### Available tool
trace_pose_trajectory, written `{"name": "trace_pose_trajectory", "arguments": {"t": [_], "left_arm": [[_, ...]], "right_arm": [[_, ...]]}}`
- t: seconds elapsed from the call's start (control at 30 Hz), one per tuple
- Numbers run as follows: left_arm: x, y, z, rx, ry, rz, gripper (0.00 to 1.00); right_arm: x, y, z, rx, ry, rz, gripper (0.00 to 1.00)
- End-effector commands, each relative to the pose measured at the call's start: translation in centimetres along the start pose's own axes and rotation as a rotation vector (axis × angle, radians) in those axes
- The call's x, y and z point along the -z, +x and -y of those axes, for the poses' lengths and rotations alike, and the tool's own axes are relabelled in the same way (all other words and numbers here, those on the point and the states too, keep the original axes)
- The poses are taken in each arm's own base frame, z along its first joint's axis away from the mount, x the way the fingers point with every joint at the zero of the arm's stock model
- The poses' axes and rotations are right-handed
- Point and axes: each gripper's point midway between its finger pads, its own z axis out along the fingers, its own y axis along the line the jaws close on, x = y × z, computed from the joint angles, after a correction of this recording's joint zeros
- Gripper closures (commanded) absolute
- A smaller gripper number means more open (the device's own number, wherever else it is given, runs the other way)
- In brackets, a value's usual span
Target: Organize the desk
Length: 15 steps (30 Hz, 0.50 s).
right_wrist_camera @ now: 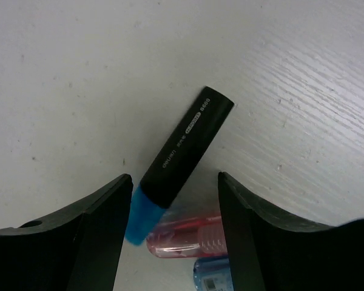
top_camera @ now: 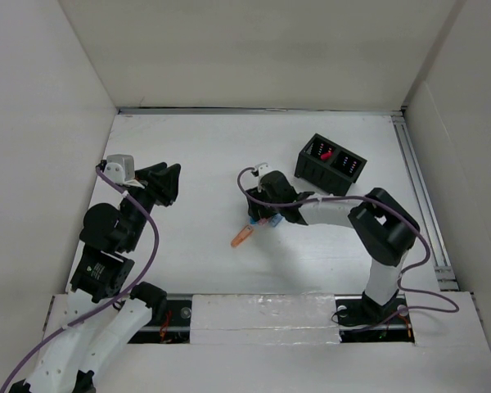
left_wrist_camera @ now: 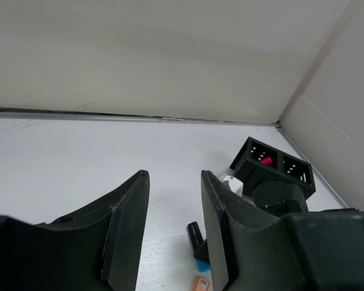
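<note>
Orange comes first from the arms' side: a marker (top_camera: 242, 237) lying loose on the white counter (top_camera: 196, 147), just short of the right gripper (right_wrist_camera: 174, 179). That gripper hangs over a small heap of pens, its jaws spread wide and holding nothing. Between them lies a black highlighter (right_wrist_camera: 185, 145), flat on the counter. Its blue end (right_wrist_camera: 139, 221) sits close by one jaw, and the barrel slants away across the gap rather than running straight down it. Closing as they stand, the jaws would likely catch it askew, so I'd expect a slight turn of the wrist first. A pink translucent pen (right_wrist_camera: 188, 239) touches its blue end, with a blue item (right_wrist_camera: 209, 273) beside that, so a low grip may drag them along.

Further off to the left, the left gripper (left_wrist_camera: 175, 182) stands well apart from the pens, jaws parted narrowly and empty. Farthest back sits the black compartmented box (top_camera: 331, 164), on the right arm's side.
</note>
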Motion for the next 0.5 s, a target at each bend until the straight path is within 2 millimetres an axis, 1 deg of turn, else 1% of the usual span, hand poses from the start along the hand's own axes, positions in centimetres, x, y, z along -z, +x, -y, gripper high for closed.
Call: {"name": "trace_pose_trajectory", "arguments": {"t": [0.0, 0.03, 0.13, 0.17, 0.2, 0.27, 0.47], "left_arm": [[-0.1, -0.7, 0.6, 0.004, 0.028, 0.033, 0.64], [0.0, -0.7, 0.6, 0.004, 0.031, 0.033, 0.64], [0.0, -0.8, 0.6, 0.005, 0.029, 0.036, 0.64], [0.0, -0.6, 0.6, 0.004, 0.032, 0.031, 0.64], [0.1, -0.8, 0.7, 0.006, 0.034, 0.035, 0.64], [0.2, -0.9, 0.7, 0.007, 0.035, 0.041, 0.64], [0.3, -1.0, 0.7, 0.006, 0.035, 0.044, 0.64]], "right_arm": [[-0.8, -1.8, -0.5, -0.004, -0.016, 0.029, 0.36], [-1.0, -2.4, -0.6, -0.004, -0.018, 0.038, 0.36], [-1.6, -2.3, -0.5, 0.0, -0.005, 0.026, 0.36], [-1.8, -3.1, -0.6, 0.006, -0.004, 0.034, 0.36], [-2.3, -2.4, -0.3, 0.017, 0.009, 0.003, 0.36], [-2.6, -2.9, 0.1, 0.025, 0.039, 0.005, 0.37], [-3.5, -2.4, 1.3, 0.059, 0.121, -0.035, 0.39]]}}
